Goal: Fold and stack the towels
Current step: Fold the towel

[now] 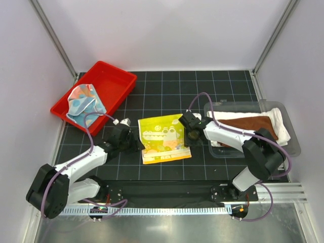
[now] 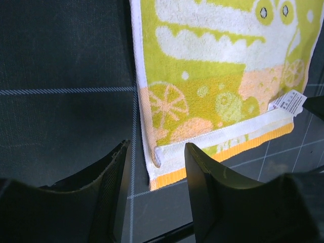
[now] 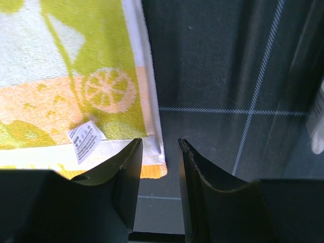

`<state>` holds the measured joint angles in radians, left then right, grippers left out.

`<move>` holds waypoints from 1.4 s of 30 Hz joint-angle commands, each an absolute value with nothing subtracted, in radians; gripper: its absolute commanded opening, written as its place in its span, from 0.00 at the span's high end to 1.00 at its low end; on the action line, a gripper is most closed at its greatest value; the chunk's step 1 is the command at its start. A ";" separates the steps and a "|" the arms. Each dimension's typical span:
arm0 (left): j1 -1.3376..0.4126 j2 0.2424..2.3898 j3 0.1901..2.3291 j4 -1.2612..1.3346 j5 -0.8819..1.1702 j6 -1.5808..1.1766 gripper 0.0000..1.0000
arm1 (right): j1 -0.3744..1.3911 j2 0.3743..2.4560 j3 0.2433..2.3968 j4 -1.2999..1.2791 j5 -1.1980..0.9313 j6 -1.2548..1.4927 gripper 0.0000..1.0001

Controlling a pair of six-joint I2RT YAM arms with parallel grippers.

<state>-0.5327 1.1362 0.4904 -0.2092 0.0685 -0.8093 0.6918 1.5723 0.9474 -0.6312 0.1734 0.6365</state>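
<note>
Left wrist view: the left end effector (image 2: pixel 157 147) is released. Its jaws stand wide apart, straddling the near left corner of the crocodile towel (image 2: pixel 212 76) without clamping it. The corner lies flat on the desk (image 2: pixel 61 61) between the two fingers.

Right wrist view: the right end effector (image 3: pixel 159 143) is also released, with a narrower gap. The towel's near right corner and its care label sit just ahead of the jaws, and nothing is pinched.

Top external view: the towel is folded and lies flat at the centre of the desk, between the two arms. Its longer axis runs left to right, from one end effector to the other, so each arm is equally close to its own corner.

The clear bin (image 1: pixel 292 144) stands to the right and holds a brown towel (image 1: pixel 248 124) on a white towel (image 1: pixel 279 121). Stacking therefore probably calls for travel toward the right arm's side. A light-blue towel (image 1: pixel 83 101) lies in the red tray (image 1: pixel 114 81) at far left and is not yet folded.
</note>
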 commanded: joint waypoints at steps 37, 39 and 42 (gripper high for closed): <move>-0.689 1.233 0.511 -0.204 -0.052 -0.959 0.90 | 0.713 1.451 0.793 -0.465 0.190 0.827 0.82; -0.690 1.230 0.511 -0.204 -0.054 -0.962 0.91 | 0.713 1.454 0.792 -0.465 0.189 0.828 0.82; -0.692 1.224 0.511 -0.210 -0.055 -0.963 0.94 | 0.718 1.456 0.792 -0.471 0.193 0.831 0.78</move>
